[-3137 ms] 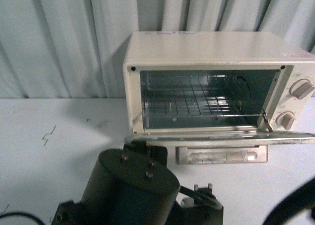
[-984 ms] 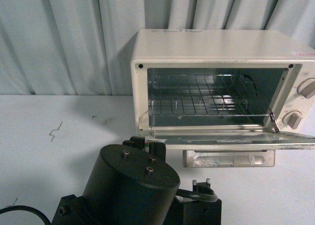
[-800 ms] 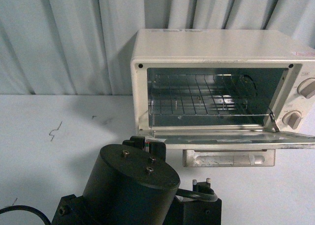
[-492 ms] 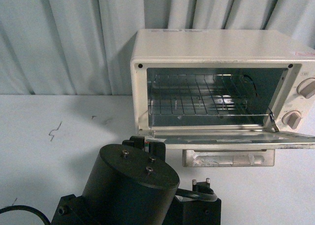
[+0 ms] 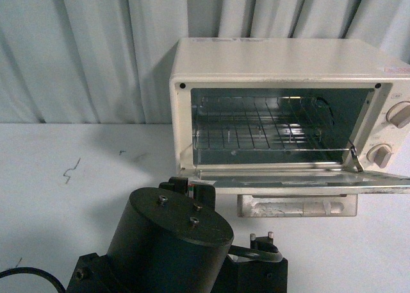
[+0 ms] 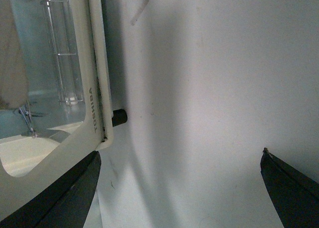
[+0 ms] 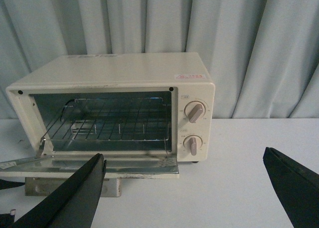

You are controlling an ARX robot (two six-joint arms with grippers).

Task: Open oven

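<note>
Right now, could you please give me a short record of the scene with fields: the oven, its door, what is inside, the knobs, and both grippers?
oven: small cream-white boxy toaster oven on a white table, before a pale curtain
door: glass-windowed drop-down door, only partly lowered, still tilted up; task appears not yet done
inside: wire rack; nothing seen on it
knobs: two round knobs, stacked at the oven's right side
left gripper: open, holding nothing, beside the door's edge
right gripper: open, holding nothing, facing the oven from a distance

Lab-like test setup: bare white table point(image 5: 77, 197) against a plain grey curtain point(image 5: 83, 49)
</note>
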